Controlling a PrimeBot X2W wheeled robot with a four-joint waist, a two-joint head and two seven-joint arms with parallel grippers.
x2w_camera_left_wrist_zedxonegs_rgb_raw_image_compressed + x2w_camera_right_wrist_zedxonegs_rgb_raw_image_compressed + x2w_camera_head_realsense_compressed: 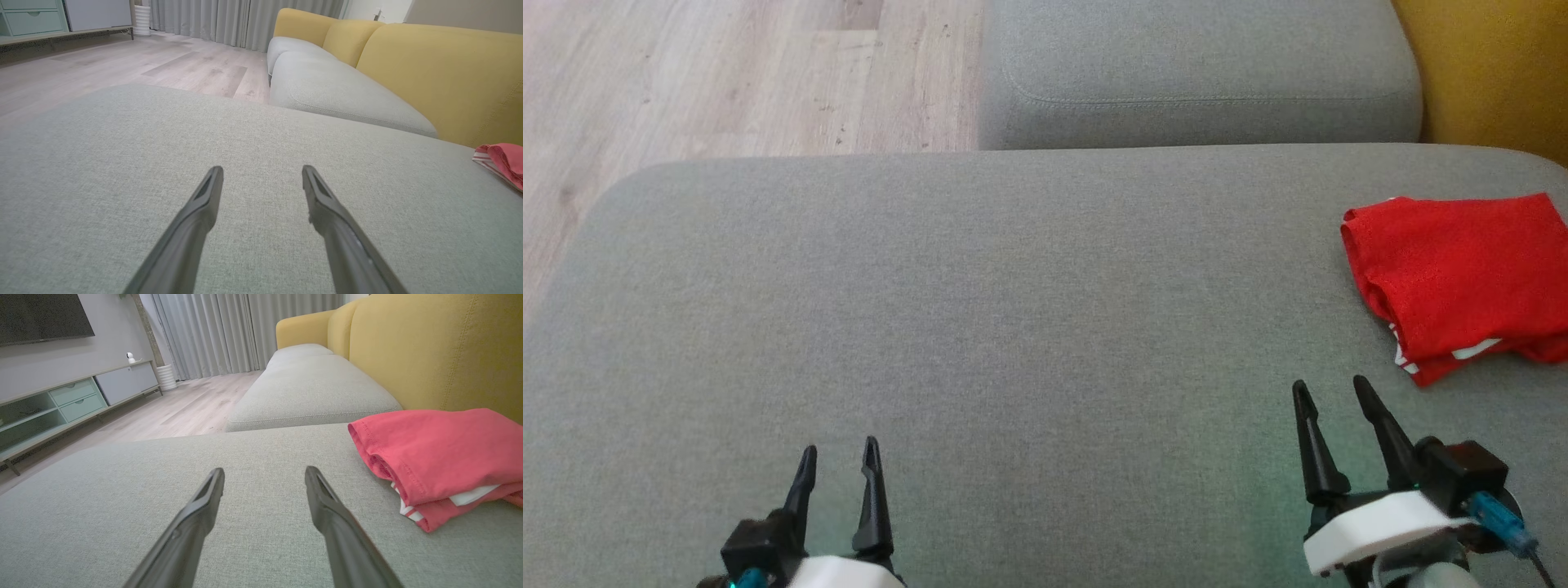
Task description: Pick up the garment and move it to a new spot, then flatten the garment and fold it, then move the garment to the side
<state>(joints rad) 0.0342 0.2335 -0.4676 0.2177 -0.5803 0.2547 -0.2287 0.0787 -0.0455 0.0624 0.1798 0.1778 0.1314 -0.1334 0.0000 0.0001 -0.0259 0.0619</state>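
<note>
Head view: folded red garment [1462,278] lying at the right edge of the frame on the gray sofa cushion [972,327], left jaws at lower left and right jaws at lower right, both spread open and holding nothing, the right ones just below-left of the garment, not touching it. Left wrist view: jaws wide apart and empty over the cushion, garment [504,161] peeking in at the right edge, well apart from them, yellow backrest [441,81] behind. Right wrist view: jaws open and empty too, garment [441,453] near, up and right of the tips, white trim poking out of the fold.
</note>
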